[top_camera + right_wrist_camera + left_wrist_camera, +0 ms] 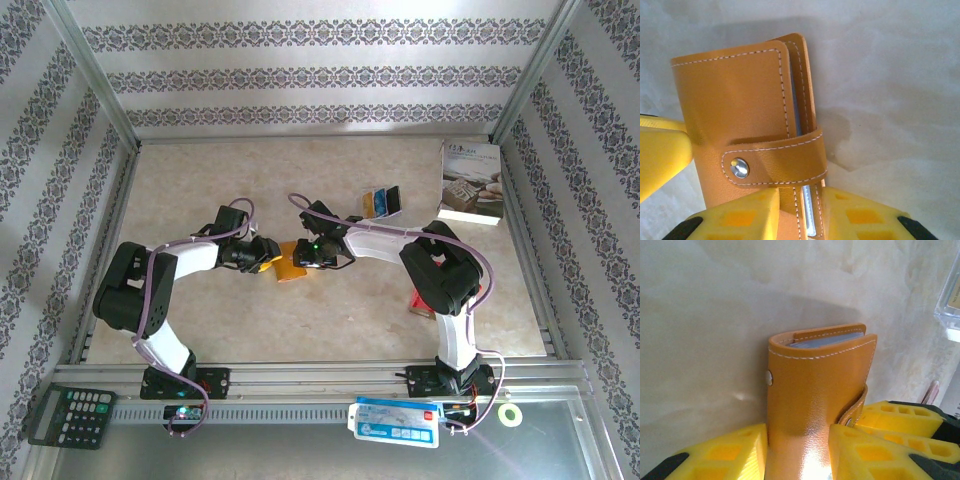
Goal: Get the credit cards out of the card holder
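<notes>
The card holder (291,268) is sitting between both arms near the middle of the desk (250,180). It is closed, with its strap (775,162) snapped across the front and grey-blue inner panels (827,341) peeking from the edge. The left end effector (796,435) is reaching in from 9 o'clock, partly closed with the holder between its yellow fingers. The right end effector (801,200) is reaching in from 3 o'clock, straddling the strap-side edge; whether it is pressing, I cannot tell. A white book (470,180) is lying toward 2 o'clock.
</notes>
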